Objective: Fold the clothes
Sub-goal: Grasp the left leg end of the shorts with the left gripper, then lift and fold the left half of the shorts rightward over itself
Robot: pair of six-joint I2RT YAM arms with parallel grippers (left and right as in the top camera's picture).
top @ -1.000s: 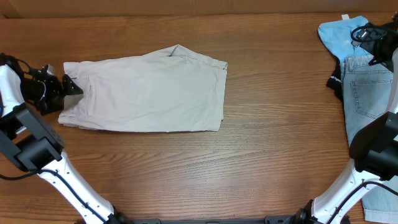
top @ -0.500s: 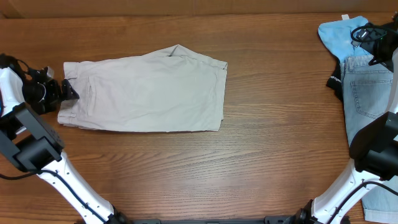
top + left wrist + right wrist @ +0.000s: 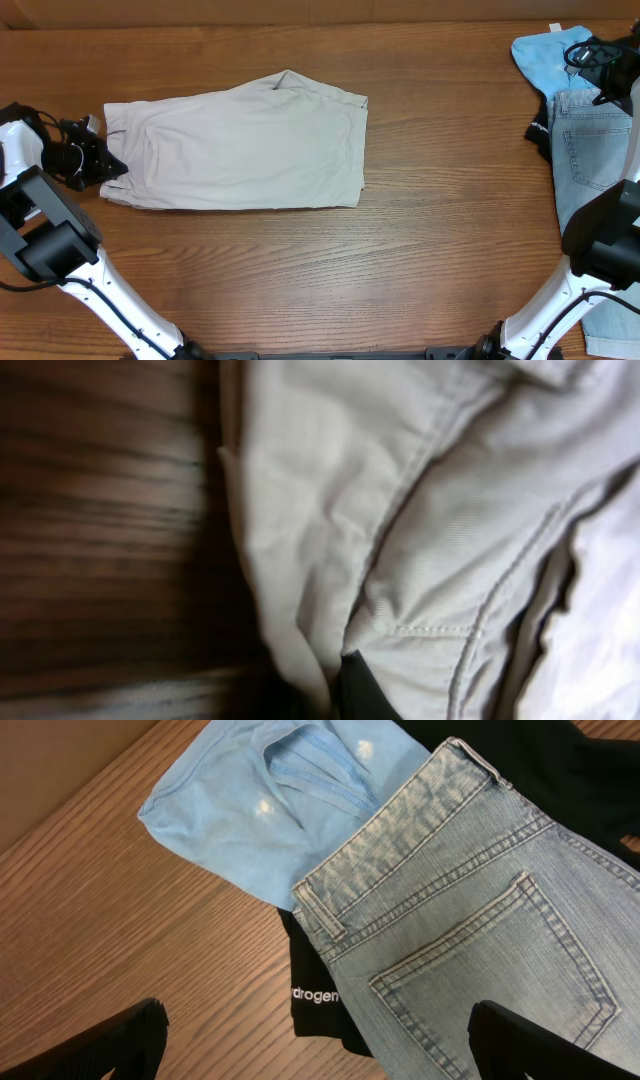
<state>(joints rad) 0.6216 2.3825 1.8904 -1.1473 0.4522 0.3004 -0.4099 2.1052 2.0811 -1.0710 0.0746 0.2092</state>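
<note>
Change: the left pincer (image 3: pixel 112 167) is now sitting lower along the left end of the khaki shorts (image 3: pixel 240 145) than a second ago, having slid from mid-edge toward the near corner. The cloth's right edge is also lying a touch further right.
Where the shorts are lying: they are resting flat on the tabletop (image 3: pixel 440 250), left of centre. They are well apart from the heap at the far right, where the denim shorts (image 3: pixel 590 150) are overlapping the black garment (image 3: pixel 540 130) and the sky-blue top (image 3: pixel 540 60).
Long axis: the khaki shorts are running left to right across the tabletop, with one short end touching the left pincer and the other facing the bare middle.
Direction from the pincer: the cloth is stretching away to the right of the left pincer, so any fold from here is likely going rightward along that axis.
Nearer arm: the left arm is by far the closer one. The right arm is hanging over the far-right heap.
Left pincer state: its wrist view is filling with khaki seams, and one dark fingertip (image 3: pixel 358 685) is poking out under a fold. It is clamping the cloth.
Right pincer state: the right pincer (image 3: pixel 315 1020) is hovering spread wide above the denim, gripping nothing.
</note>
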